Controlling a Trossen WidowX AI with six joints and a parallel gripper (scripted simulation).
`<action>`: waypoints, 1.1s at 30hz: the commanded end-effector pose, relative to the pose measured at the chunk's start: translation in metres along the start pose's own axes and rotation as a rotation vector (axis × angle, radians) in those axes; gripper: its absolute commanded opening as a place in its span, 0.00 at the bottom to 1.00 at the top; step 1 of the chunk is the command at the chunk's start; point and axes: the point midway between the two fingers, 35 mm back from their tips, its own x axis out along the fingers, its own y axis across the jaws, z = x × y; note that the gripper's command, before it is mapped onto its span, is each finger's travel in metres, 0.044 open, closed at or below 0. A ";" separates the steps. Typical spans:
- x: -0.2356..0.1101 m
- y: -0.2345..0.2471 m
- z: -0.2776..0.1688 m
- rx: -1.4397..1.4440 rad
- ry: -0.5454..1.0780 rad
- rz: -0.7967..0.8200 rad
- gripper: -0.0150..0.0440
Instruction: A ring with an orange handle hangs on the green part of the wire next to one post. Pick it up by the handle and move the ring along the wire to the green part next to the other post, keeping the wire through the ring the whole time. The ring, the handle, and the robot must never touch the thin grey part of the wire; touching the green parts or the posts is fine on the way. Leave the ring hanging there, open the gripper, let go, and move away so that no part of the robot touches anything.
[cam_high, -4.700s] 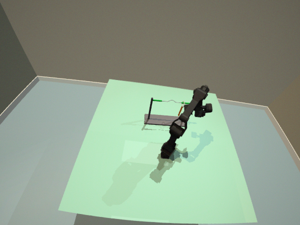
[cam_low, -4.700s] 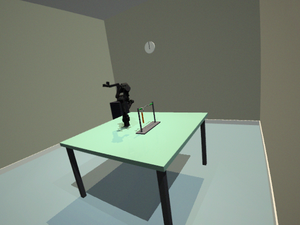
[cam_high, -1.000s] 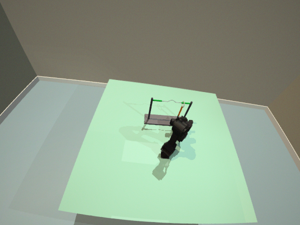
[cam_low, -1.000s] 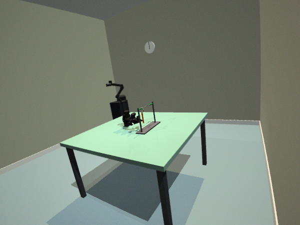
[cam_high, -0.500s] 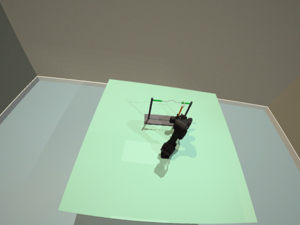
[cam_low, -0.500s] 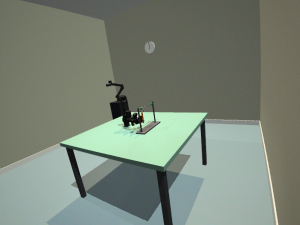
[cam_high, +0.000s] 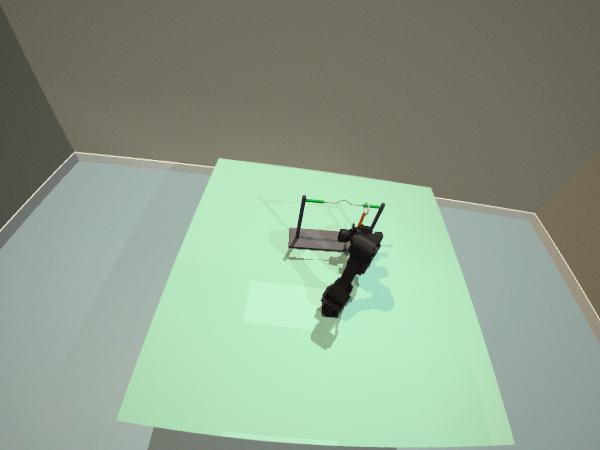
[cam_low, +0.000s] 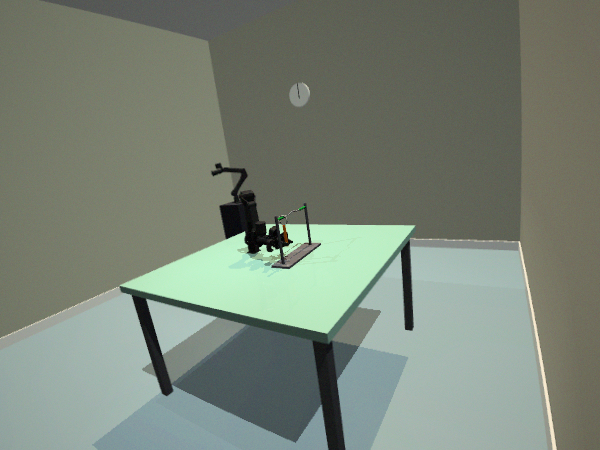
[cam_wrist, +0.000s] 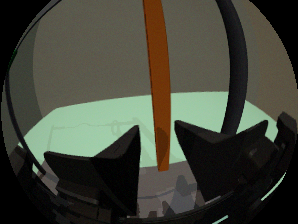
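Note:
The orange handle (cam_high: 361, 218) (cam_low: 284, 233) (cam_wrist: 157, 63) hangs down from the pale ring (cam_high: 366, 206), which sits on the green part (cam_high: 375, 205) of the wire beside the right post (cam_high: 380, 215) (cam_wrist: 236, 63). The thin grey wire (cam_high: 342, 201) runs left to the other green part (cam_high: 314, 201) (cam_low: 301, 207) at the left post (cam_high: 300, 220) (cam_low: 307, 222). My gripper (cam_high: 352, 231) (cam_wrist: 157, 127) is partly open. Its two fingers stand on either side of the handle's lower end, with narrow gaps to it. The ring is out of the wrist view.
The posts stand on a dark base plate (cam_high: 315, 238) (cam_low: 296, 255) on the green table (cam_high: 225, 350) (cam_low: 300, 300). My arm (cam_high: 345, 285) reaches in from the near side. A black box with a second arm (cam_low: 232, 217) stands behind the table.

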 end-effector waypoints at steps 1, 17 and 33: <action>0.008 0.000 0.001 0.003 -0.004 -0.003 0.53; 0.008 0.000 0.000 0.003 -0.004 -0.003 0.53; 0.008 0.001 0.000 -0.001 -0.002 0.000 0.35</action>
